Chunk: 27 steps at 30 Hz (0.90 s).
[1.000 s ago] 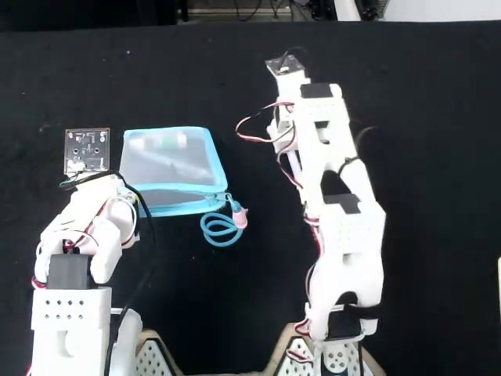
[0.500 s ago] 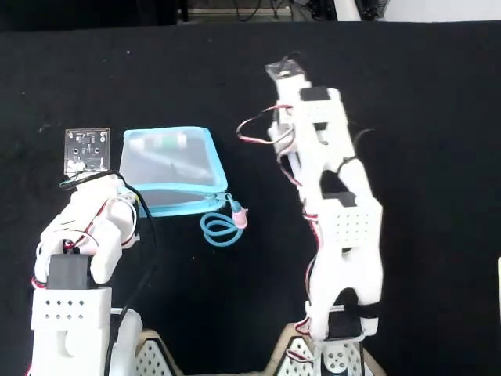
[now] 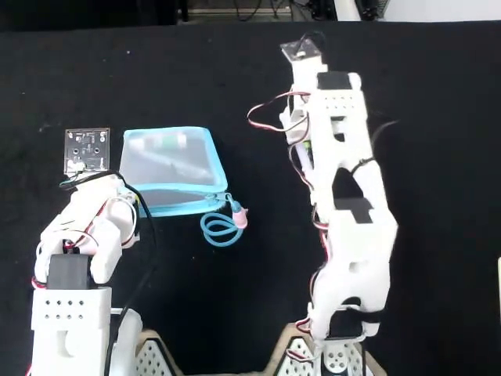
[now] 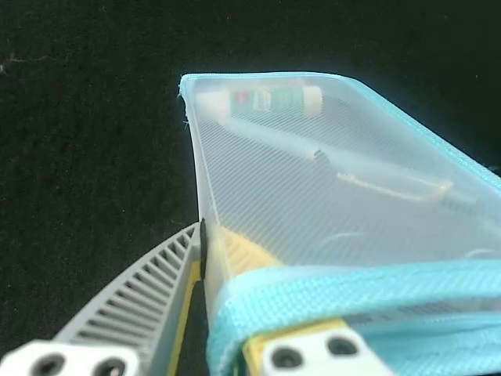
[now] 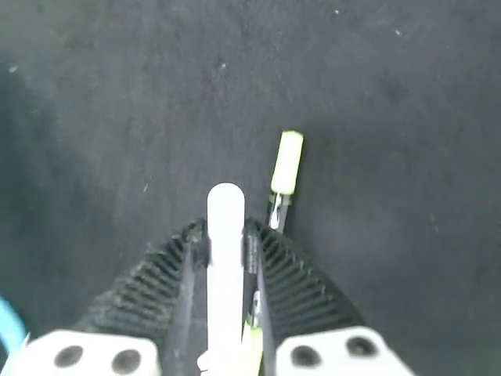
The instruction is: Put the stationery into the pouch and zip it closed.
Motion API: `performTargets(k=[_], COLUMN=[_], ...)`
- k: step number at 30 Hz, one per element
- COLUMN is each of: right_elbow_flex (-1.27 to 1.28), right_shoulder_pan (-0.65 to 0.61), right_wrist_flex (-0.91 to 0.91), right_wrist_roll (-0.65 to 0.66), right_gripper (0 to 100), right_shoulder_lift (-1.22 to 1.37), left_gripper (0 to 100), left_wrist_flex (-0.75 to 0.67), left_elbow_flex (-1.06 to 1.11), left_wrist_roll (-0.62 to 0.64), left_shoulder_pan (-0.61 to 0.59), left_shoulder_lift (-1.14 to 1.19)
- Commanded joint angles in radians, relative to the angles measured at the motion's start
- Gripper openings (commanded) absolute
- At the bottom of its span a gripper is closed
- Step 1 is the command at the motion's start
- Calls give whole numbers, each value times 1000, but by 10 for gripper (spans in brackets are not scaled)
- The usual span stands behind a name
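Observation:
A clear pouch (image 3: pixel 168 166) with light-blue trim lies flat on the black cloth, and its blue zipper cord (image 3: pixel 220 228) with a pink tag trails off one corner. In the left wrist view, several stationery items (image 4: pixel 270 99) show through the pouch (image 4: pixel 329 180). My left gripper (image 3: pixel 129 205) (image 4: pixel 205 243) is shut on the pouch's near left corner. My right gripper (image 5: pixel 225 231) is shut on a white pen (image 5: pixel 225 258), held over bare cloth well to the right of the pouch. A yellow-green capped pen (image 5: pixel 286 163) sticks out beside one finger; I cannot tell whether it is held.
The right arm (image 3: pixel 340 180) stretches up the middle of the table, right of the pouch. Black cloth (image 3: pixel 438 157) covers the table, with free room to the right and in front of the pouch. Both arm bases (image 3: pixel 235 356) stand at the near edge.
The right arm has swung slightly to the right and farther from the near edge, away from the pouch. The left arm and the pouch have not moved.

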Motion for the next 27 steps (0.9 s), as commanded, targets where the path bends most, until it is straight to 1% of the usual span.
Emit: performTargets(k=[1,4,6,11,14,17,21,23,27], right_elbow_flex=[-48,-39,-28,39,70,67,18,-35,-171], right_shoulder_pan=[15,54,110,276,342,400,446,453,425], right_wrist_flex=[83,118,129,51,-5,-18,-6,31,155], right_wrist_roll=[-3,-3,-3,-3,-3,-3,-8,-6,-5], right_gripper=[11,11,11,11,12,13,13,29,145], right_shoulder_lift=[-137,-156,-154,-91,-13,77,160,179,202], left_gripper=[30,30,30,30,30,30,30,30,30], left_wrist_flex=[-17,-17,-15,-15,-15,-15,-15,-15,-15], left_elbow_flex=[-15,-15,-15,-15,-15,-15,-15,-15,-15], left_wrist_roll=[8,8,8,8,8,8,8,9,9], left_shoulder_pan=[4,4,4,4,4,4,8,10,7], left_shoulder_lift=[-11,-11,-11,-11,-11,-11,-11,-11,-11])
